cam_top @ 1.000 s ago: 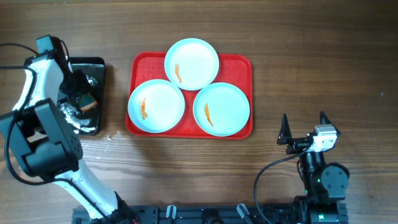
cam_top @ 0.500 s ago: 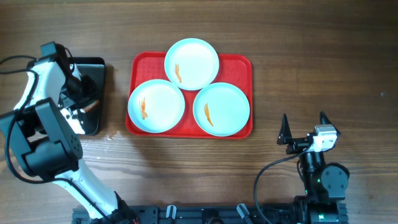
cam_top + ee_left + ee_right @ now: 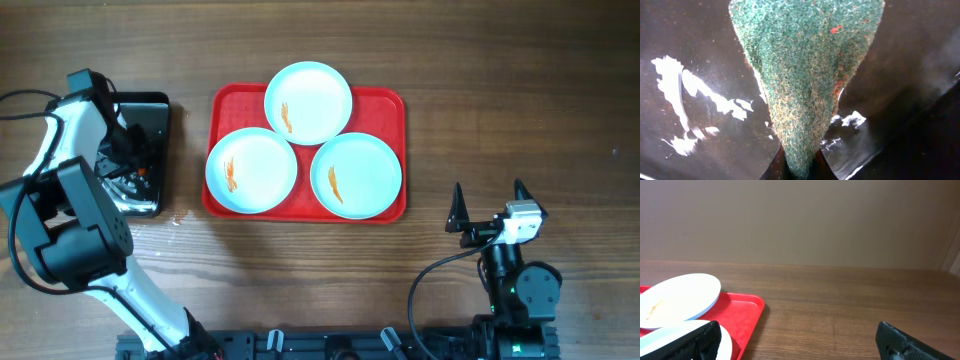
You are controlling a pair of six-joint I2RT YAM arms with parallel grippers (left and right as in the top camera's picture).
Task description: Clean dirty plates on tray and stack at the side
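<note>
Three pale-blue plates lie on the red tray (image 3: 385, 105): one at the back (image 3: 308, 102), one front left (image 3: 251, 170), one front right (image 3: 357, 175). Each carries an orange smear. My left gripper (image 3: 128, 152) is down in the black tray (image 3: 152, 105), left of the red tray. In the left wrist view it (image 3: 801, 167) is shut on a green scouring sponge (image 3: 805, 75) that bulges upward from the jaws. My right gripper (image 3: 488, 186) stands open near the front right, apart from the plates. Its wrist view shows two plates (image 3: 680, 300) on the tray (image 3: 745, 312).
The black glossy tray (image 3: 900, 75) has white wet patches (image 3: 675, 85) on its floor. A few drops lie on the wood by its front corner (image 3: 178, 218). Bare wooden table (image 3: 500, 90) stretches right of the red tray.
My left gripper has shifted slightly within the black tray and closed on the sponge. The plates and the right arm have not moved.
</note>
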